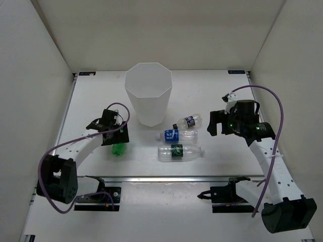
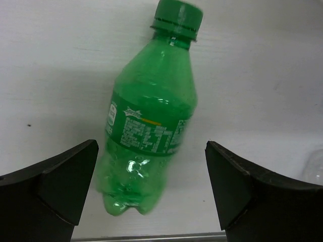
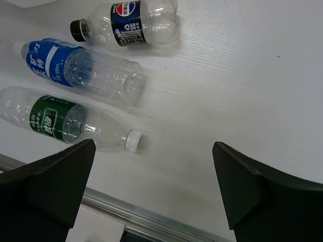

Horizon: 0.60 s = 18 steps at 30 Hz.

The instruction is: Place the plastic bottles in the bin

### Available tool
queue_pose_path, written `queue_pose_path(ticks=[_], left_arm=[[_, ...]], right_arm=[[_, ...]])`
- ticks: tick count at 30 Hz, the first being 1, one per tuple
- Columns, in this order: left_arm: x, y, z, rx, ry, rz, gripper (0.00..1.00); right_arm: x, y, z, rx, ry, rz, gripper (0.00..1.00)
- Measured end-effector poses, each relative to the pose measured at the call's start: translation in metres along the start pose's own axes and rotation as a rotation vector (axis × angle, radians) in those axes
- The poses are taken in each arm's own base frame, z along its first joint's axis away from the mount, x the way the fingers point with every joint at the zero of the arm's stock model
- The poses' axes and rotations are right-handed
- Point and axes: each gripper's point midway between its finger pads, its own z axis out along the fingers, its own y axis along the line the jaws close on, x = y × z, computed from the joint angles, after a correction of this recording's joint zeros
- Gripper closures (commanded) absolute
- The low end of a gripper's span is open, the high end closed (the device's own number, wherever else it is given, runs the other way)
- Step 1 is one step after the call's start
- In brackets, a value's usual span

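Observation:
The white faceted bin (image 1: 148,98) stands at the back centre of the table. A green bottle (image 1: 119,149) lies on the table under my left gripper (image 1: 114,137), which is open and hangs over it; in the left wrist view the green bottle (image 2: 149,113) lies between the open fingers, untouched. Three clear bottles lie right of the bin: a dark-blue-labelled one (image 1: 186,122) (image 3: 126,22), a blue-labelled one (image 1: 179,134) (image 3: 75,68), and a green-labelled one (image 1: 179,152) (image 3: 65,121). My right gripper (image 1: 216,124) is open and empty, to their right.
A metal rail (image 1: 171,177) runs along the table's near edge. White walls enclose the table on the left, back and right. Purple cables loop from both arms.

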Motion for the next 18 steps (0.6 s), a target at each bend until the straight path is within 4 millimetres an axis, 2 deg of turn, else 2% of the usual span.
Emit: queue_pose_path(ticks=[3, 4, 7, 9, 11, 12, 15, 18], left_arm=[[0.016, 0.003, 0.013, -0.026, 0.066, 0.01, 0.01], [0.021, 0.005, 0.015, -0.035, 0.081, 0.011, 0.05], [0.026, 0.008, 0.018, -0.056, 0.098, 0.001, 0.32], [0.025, 0.008, 0.019, -0.066, 0.091, 0.004, 0.56], [0.02, 0.005, 0.018, -0.072, 0.075, 0.019, 0.67], [0.018, 0.003, 0.015, -0.072, 0.074, 0.03, 0.7], [-0.001, -0.005, -0.003, -0.062, 0.025, 0.04, 0.69], [-0.048, -0.013, -0.046, -0.036, -0.132, 0.019, 0.7]], right_arm=[[-0.004, 0.002, -0.002, -0.008, -0.022, 0.007, 0.01], [-0.006, 0.003, -0.003, -0.012, -0.032, 0.01, 0.0], [-0.011, 0.006, -0.007, -0.02, -0.064, 0.015, 0.01], [-0.014, 0.005, -0.01, -0.019, -0.084, 0.025, 0.01], [-0.015, 0.003, -0.012, -0.012, -0.097, 0.037, 0.01], [-0.016, 0.001, -0.013, -0.007, -0.105, 0.042, 0.01], [-0.015, -0.001, -0.014, 0.0, -0.117, 0.051, 0.01], [-0.011, -0.001, -0.013, -0.002, -0.113, 0.057, 0.02]])
